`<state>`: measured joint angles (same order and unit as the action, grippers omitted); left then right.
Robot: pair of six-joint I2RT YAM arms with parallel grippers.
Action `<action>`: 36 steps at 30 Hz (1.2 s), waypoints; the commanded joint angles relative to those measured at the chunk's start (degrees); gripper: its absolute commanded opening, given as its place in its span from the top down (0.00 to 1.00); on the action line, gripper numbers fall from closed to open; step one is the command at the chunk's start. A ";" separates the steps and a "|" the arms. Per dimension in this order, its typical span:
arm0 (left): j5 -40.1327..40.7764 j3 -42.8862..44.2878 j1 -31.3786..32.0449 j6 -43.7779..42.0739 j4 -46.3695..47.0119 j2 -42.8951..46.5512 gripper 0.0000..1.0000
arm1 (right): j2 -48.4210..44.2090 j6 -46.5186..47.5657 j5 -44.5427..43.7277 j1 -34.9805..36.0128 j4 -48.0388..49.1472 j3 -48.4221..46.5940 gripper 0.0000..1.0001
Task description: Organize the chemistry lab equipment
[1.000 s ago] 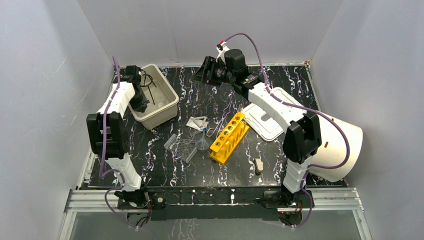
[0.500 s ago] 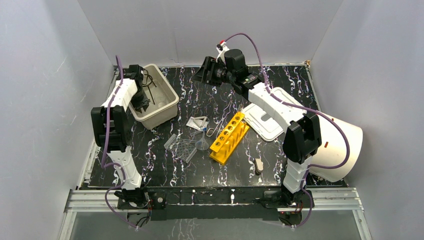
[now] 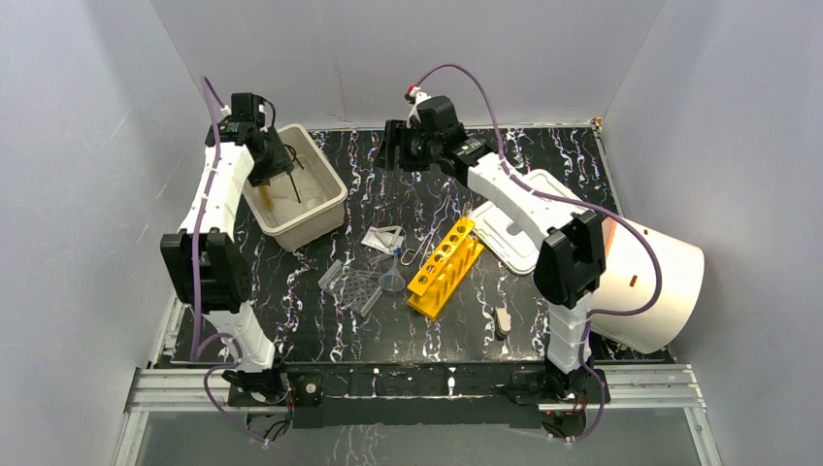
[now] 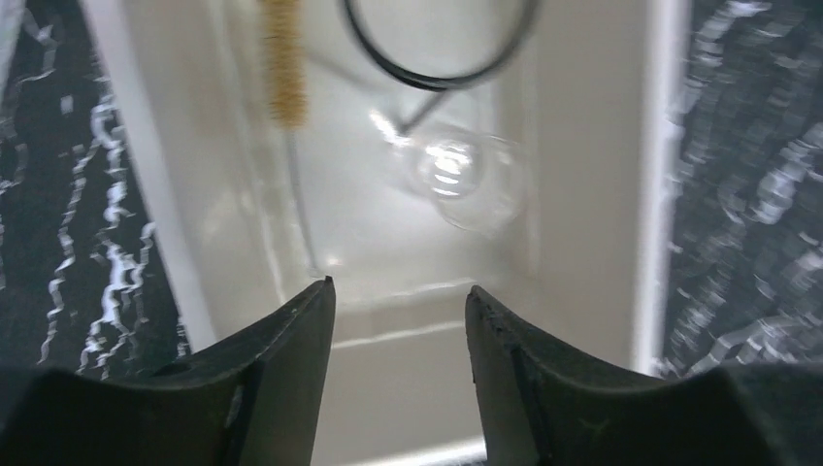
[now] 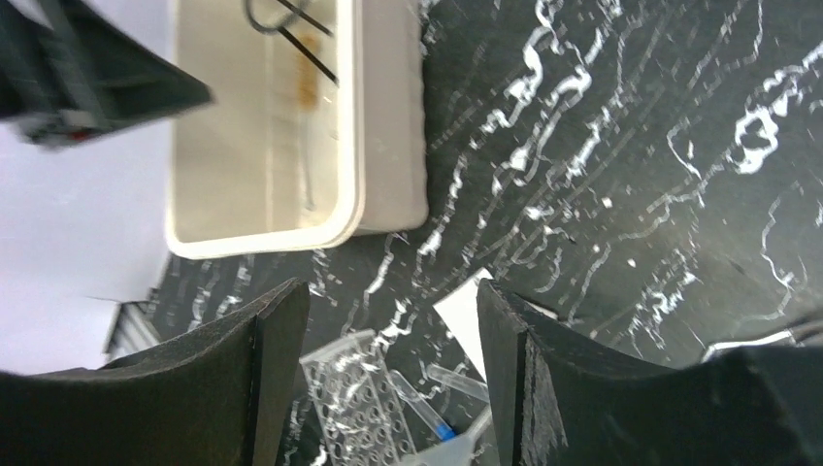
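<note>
Chemistry lab equipment: partly sorted.

- **In the beige bin:** black wire loop, bristle brush, clear round flask.
- **Loose on the surface:** yellow tube rack, clear ridged tray, funnel, thin metal tool, small tan piece.
- **My left claw:** over the bin, fingers spread, empty.
- **My right claw:** spread wide, holding nothing.

By my reckoning, under half is done.
</note>
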<state>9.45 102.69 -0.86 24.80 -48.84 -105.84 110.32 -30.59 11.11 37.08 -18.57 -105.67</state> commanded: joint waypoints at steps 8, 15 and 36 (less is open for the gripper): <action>-8.83 -6.17 2.38 -1.08 9.51 14.67 0.11 | 14.19 9.28 -9.00 3.31 -27.31 -10.96 0.30; -15.30 -6.38 2.44 -0.07 10.94 15.70 0.02 | 19.78 -0.04 -17.76 7.81 -31.78 -13.60 0.60; -20.00 -9.80 2.45 1.24 12.17 18.65 0.02 | 26.23 -5.49 -21.82 7.84 -29.49 -16.71 0.56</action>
<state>-9.10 93.38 1.72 26.17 -36.84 -90.72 134.76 -35.79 -10.17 44.80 -49.23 -119.04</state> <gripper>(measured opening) 0.982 0.436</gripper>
